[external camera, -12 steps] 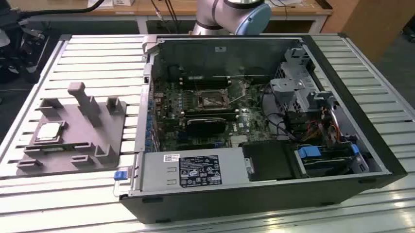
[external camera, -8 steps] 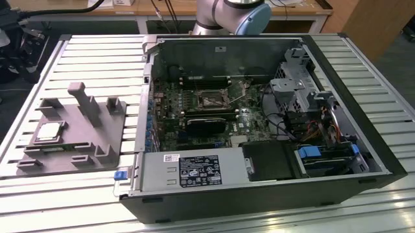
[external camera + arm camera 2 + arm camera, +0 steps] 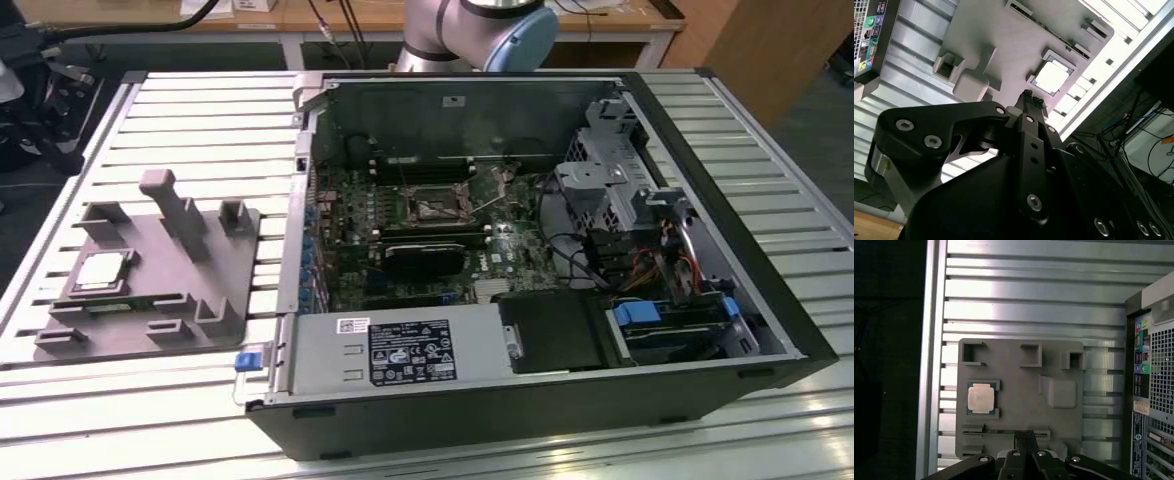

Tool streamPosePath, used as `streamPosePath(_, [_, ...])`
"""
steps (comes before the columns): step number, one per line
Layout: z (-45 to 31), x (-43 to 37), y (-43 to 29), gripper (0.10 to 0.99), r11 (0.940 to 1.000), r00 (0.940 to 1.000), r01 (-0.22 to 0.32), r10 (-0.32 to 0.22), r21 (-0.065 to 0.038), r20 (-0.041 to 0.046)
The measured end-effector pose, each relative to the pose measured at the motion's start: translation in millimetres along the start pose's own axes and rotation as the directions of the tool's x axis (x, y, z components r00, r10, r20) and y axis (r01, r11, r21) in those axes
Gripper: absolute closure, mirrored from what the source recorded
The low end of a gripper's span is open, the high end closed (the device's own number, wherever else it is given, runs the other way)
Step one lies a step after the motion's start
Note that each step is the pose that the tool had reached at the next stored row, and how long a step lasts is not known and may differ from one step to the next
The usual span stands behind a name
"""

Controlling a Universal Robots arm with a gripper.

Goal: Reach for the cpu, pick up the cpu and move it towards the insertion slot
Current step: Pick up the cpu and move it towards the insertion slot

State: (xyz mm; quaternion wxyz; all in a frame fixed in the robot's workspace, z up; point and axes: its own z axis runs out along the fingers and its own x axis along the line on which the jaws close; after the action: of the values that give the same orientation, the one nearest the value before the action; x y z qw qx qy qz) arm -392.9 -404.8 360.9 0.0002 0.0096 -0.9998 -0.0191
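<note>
I am watching the cpu [image 3: 981, 398] sitting flat in its square pocket on the grey fixture block [image 3: 1019, 385], shiny top facing up. Nothing is touching it. In the exterior view that block is lying on the slatted counter [image 3: 174, 120] at the exterior view's left, just beside the open computer case [image 3: 534, 400].

In both wrist views the pincer [image 3: 1024, 435] is hanging over the fixture block, well above it and off to one side of the cpu. Its fingers are lying together with nothing between them.

The insertion slot [image 3: 434, 208] is showing on the board inside the case, well apart from the cpu, with its silvery frame around a dark square.

So I am judging the task as barely begun. The reach is under way at most, no grasp is made, and the chip is not yet lifted or carried toward the case.
</note>
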Motion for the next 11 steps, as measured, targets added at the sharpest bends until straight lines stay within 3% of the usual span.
streamPosePath(11, [4.4,0.7,-0.2,0.980,1.0000,1.0000,0.000,0.000,0.001,0.0000])
